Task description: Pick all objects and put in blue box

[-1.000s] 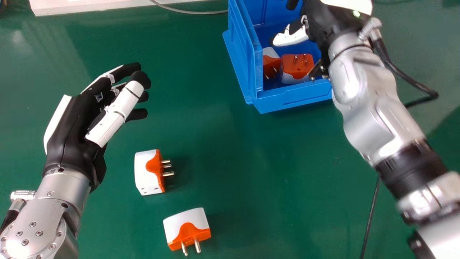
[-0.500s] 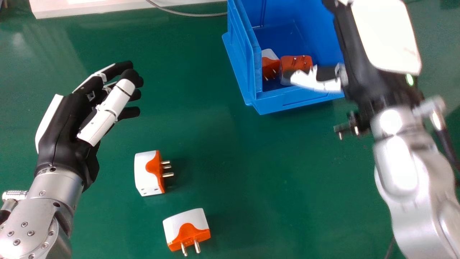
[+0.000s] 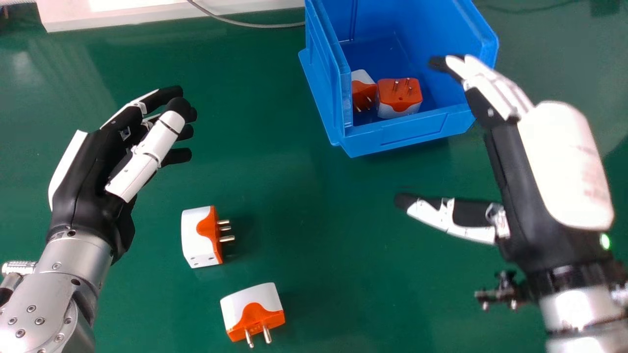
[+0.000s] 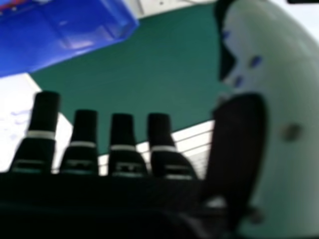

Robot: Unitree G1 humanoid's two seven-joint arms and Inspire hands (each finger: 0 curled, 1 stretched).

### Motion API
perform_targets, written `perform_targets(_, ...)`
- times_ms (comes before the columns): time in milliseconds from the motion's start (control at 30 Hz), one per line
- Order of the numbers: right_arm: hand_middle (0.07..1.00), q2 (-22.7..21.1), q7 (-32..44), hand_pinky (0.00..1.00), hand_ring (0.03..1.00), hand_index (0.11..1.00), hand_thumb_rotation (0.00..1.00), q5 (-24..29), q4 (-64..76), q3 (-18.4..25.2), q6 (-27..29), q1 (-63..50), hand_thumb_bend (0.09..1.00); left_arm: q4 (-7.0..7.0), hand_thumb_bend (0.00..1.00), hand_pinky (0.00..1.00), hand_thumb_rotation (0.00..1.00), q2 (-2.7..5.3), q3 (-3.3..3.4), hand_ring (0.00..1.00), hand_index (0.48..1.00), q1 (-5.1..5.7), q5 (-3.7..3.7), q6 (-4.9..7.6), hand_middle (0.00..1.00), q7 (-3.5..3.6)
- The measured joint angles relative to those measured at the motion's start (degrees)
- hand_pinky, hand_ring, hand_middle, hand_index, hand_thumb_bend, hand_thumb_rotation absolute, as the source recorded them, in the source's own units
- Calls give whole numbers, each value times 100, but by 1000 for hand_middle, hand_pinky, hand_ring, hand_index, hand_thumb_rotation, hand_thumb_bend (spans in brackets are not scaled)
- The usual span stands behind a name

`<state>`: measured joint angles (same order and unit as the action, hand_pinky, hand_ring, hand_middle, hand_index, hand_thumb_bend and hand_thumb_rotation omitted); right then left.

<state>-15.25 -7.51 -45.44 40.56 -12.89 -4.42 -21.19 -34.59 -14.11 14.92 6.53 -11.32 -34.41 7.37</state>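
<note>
A wide lane of green table [image 3: 333, 230] lies open between the right hand [image 3: 544, 166] and two loose adapters [image 3: 198, 238]. The blue box [image 3: 407, 133] admits a hand from above; its walls block low passes (two boxed adapters [image 3: 400, 95] crowd the front, with room behind).

A green table [image 3: 333, 235] carries a blue box [image 3: 417, 131], two orange-and-white adapters [image 3: 197, 236] and a grey cable [image 3: 265, 26].

Left hand [image 3: 91, 176] and right hand [image 3: 559, 166] are black and white, left forearm [image 3: 64, 284] silver with screws [image 3: 39, 321], the green light [image 3: 605, 241] apparently round.
</note>
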Motion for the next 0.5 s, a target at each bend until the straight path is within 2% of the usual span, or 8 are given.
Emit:
perform_targets(167, 854, 247, -148, 668, 840, 805, 0, -4, 19, -150, 273, -757, 575, 0, 559, 736, 563, 12, -22, 798, 806, 101, 12, 83, 776, 4)
perform_targets(367, 852, 249, -169, 664, 827, 802, 0, -15, -48, -346, 621, -1345, 559, 161, 556, 745, 566, 15, -37, 804, 813, 200, 22, 328, 780, 7)
perform_targets(500, 849, 145, -130, 660, 822, 799, 0, -8, -260, -417, 886, -1377, 556, 180, 554, 744, 565, 24, -51, 803, 814, 298, 34, 468, 779, 4)
